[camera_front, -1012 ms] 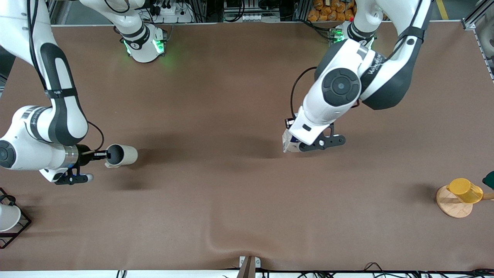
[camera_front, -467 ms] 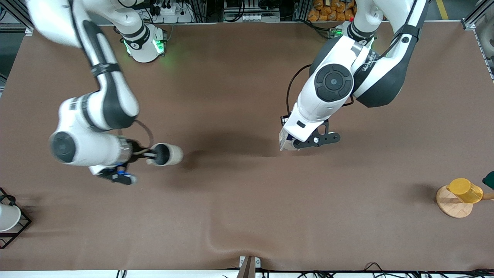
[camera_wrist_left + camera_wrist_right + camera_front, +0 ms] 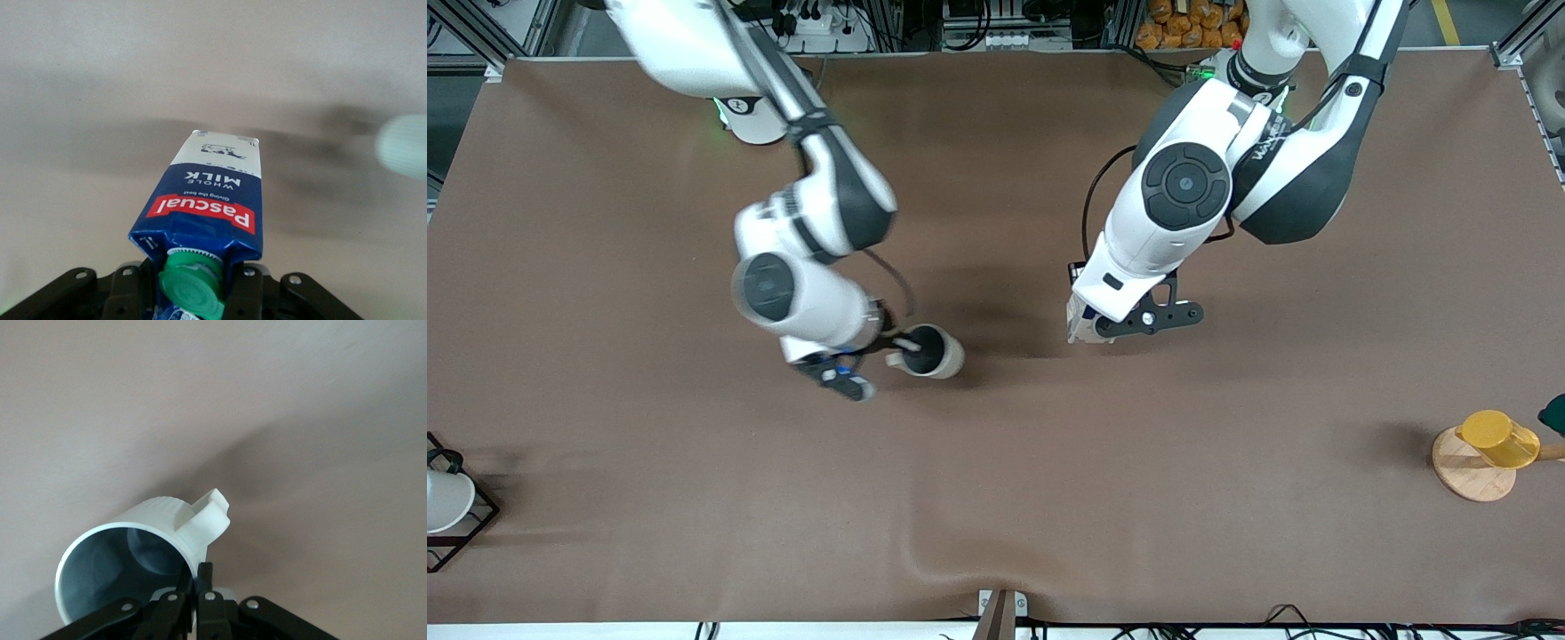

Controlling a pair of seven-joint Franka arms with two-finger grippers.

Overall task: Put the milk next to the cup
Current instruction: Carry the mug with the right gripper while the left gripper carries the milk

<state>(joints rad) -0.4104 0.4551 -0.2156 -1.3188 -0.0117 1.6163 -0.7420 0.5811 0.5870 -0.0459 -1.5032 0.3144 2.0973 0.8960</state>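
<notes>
The right gripper (image 3: 907, 342) hangs over the middle of the table (image 3: 996, 498), its two fingers pinched together on the rim of the cup (image 3: 932, 351). In the right wrist view the fingers (image 3: 205, 581) grip the cup's (image 3: 143, 553) wall right beside the small loop handle, one finger inside the grey interior and one outside. The beige cup is tilted, its open mouth turned toward the wrist camera, and it is held clear of the table surface.

Toward the left arm's end of the table from the cup, the left gripper (image 3: 1085, 324) is clamped on the milk (image 3: 1079, 322). From the front only a sliver of the carton shows under the wrist. The left wrist view gives more: the dark blue carton (image 3: 203, 203) with its red label band and white bottom end, the round green cap (image 3: 191, 289) sitting between the black fingers (image 3: 238, 293), which close on the carton's top end. The carton points down toward the table; whether its base touches the surface cannot be told. Cup and milk are well apart.

At the table's edges stand a white cup in a black wire rack (image 3: 449, 507) at the right arm's end and a yellow cup (image 3: 1498, 437) on a wooden stand (image 3: 1467, 471) at the left arm's end.
</notes>
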